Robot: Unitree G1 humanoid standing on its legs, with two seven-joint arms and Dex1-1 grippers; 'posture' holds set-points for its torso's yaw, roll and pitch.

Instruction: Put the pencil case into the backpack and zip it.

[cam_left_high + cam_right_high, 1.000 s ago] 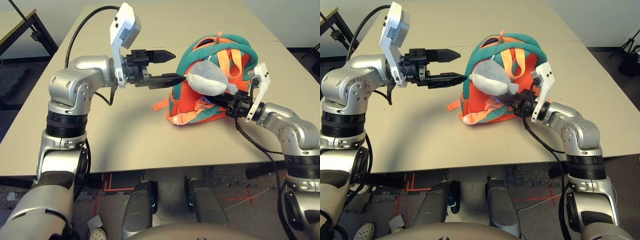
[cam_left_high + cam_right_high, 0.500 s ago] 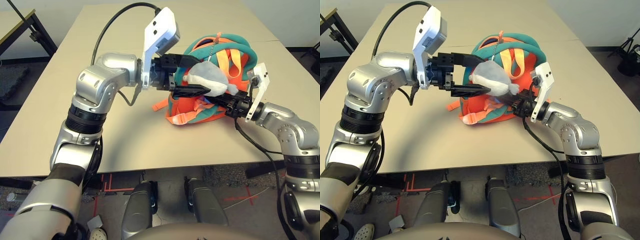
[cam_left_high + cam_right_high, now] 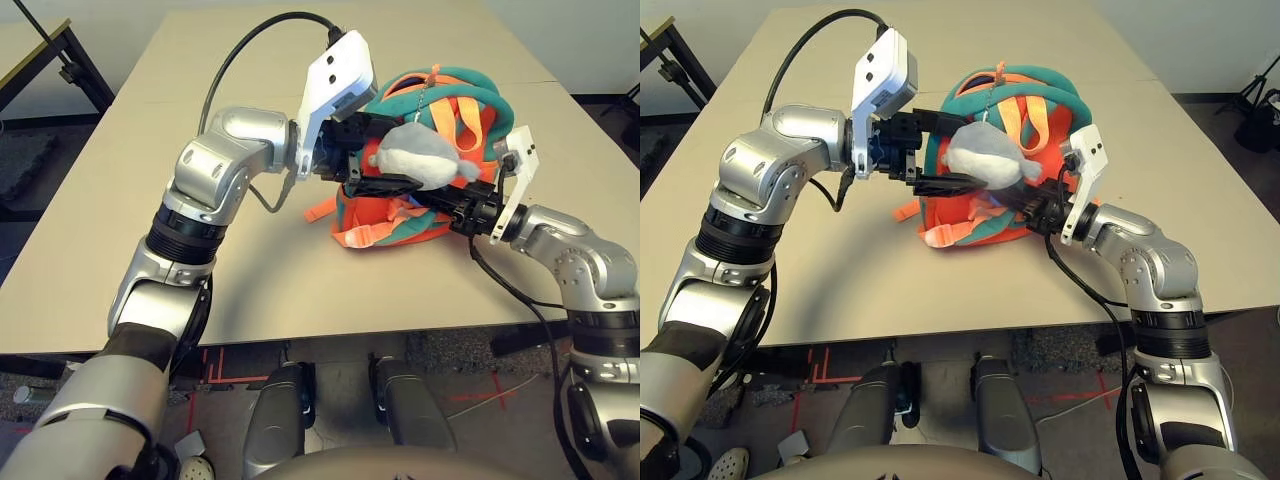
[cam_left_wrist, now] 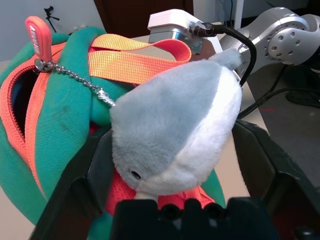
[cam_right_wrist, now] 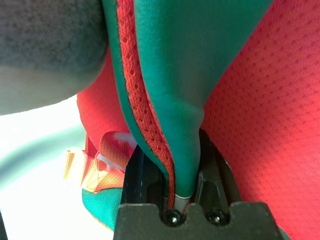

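Observation:
The orange backpack (image 3: 388,212) with teal trim lies on the table's middle, straps up. Its grey plush toy (image 3: 425,158) hangs on a chain from an orange zipper pull (image 4: 37,35). My left gripper (image 3: 385,155) is open at the backpack's left side, and the plush toy (image 4: 175,125) sits between its two spread fingers (image 4: 75,185). My right gripper (image 5: 175,185) is shut on a teal trim edge (image 5: 175,100) at the backpack's right side. The zipper seam (image 4: 20,100) gapes a little, dark inside. The pencil case is out of view.
The beige table (image 3: 120,190) runs wide to the left and behind the backpack, with a seam (image 3: 560,85) at the right. A black stand (image 3: 60,60) is off the table's far left corner. Loose orange strap ends (image 3: 325,210) lie by the backpack.
My left arm has swung right, up to the backpack, and its open fingers now straddle the plush toy. The right arm and the backpack have stayed put.

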